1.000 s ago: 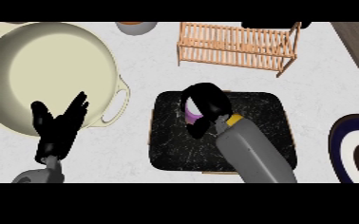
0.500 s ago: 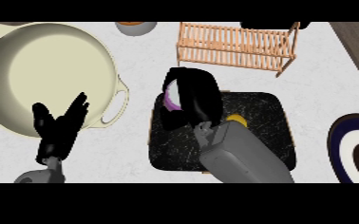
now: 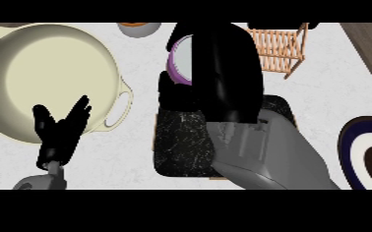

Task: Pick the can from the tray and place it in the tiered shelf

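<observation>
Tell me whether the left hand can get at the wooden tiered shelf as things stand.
Probably not: the left hand rests open at the lower left by the cream pot, while the right hand, holding the can, lies between it and the shelf.

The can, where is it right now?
In the head view the can is up near the top centre, held in the right hand, above the tray and just left of the shelf.
</observation>
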